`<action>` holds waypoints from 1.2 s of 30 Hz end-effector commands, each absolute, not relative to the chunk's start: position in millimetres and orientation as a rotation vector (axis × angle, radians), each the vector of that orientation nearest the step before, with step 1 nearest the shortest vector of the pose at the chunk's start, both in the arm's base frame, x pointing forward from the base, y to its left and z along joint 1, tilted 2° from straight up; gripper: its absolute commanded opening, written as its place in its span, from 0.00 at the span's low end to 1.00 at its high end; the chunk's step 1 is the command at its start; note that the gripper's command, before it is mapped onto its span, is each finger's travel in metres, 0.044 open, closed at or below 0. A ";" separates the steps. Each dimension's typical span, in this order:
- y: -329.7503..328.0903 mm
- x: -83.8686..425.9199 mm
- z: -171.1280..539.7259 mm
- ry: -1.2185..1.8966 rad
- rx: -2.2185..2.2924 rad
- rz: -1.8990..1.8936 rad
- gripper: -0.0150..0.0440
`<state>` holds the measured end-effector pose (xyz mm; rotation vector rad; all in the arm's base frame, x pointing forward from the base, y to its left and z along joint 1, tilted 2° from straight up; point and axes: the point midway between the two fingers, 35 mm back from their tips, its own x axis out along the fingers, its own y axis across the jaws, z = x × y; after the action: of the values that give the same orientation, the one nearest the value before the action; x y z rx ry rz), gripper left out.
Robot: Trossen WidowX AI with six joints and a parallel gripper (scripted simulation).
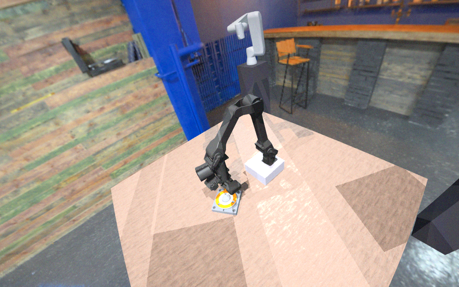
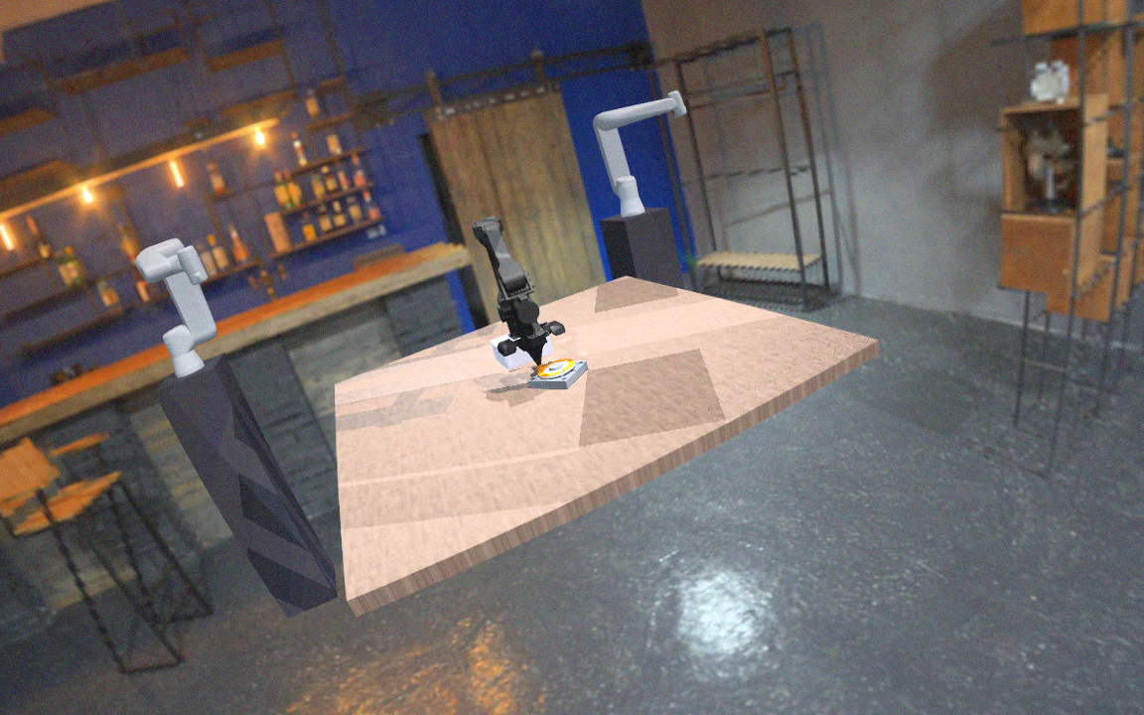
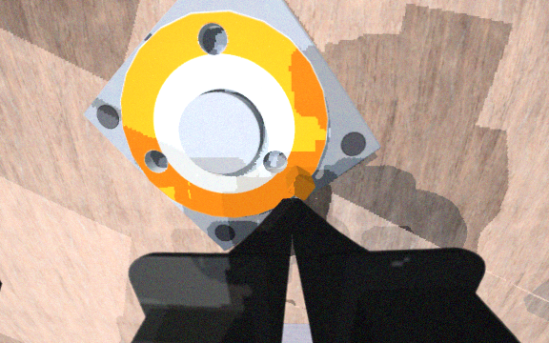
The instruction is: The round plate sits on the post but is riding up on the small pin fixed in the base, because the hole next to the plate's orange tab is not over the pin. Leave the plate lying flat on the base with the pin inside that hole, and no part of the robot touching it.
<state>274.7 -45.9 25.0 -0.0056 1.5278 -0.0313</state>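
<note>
The round plate (image 1: pixel 225 205) (image 2: pixel 558 363) (image 3: pixel 138 95), a yellow-orange ring with a white inner ring, sits around the grey post (image 1: pixel 226 197) (image 3: pixel 220 132) on the square grey base (image 1: pixel 225 211) (image 2: pixel 549 384) (image 3: pixel 343 116). Its orange tab (image 3: pixel 303 185) points to the lower right in the wrist view. The hole (image 3: pixel 274 161) beside the tab shows a light patch; I cannot tell whether that is the pin. Whether the plate lies flat is unclear. My gripper (image 2: pixel 538 364) (image 3: pixel 290 206) is shut and empty, its tips close against the tab's near side; contact is unclear.
The arm stands on a white block (image 1: pixel 263 172) behind the base. The wooden table's front edge (image 2: pixel 612 501) shows in the exterior view. Two pale arms on dark pedestals (image 2: pixel 247 480) (image 2: pixel 643 248) stand beyond the table.
</note>
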 end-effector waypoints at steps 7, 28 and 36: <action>-54.0 281.0 23.1 1.525 -0.012 -0.047 0.25; -60.0 294.0 24.3 1.523 -0.012 -0.048 0.25; -62.1 299.6 24.9 1.523 -0.012 -0.048 0.25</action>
<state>294.6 -60.3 26.0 -0.0067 1.5252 -0.0484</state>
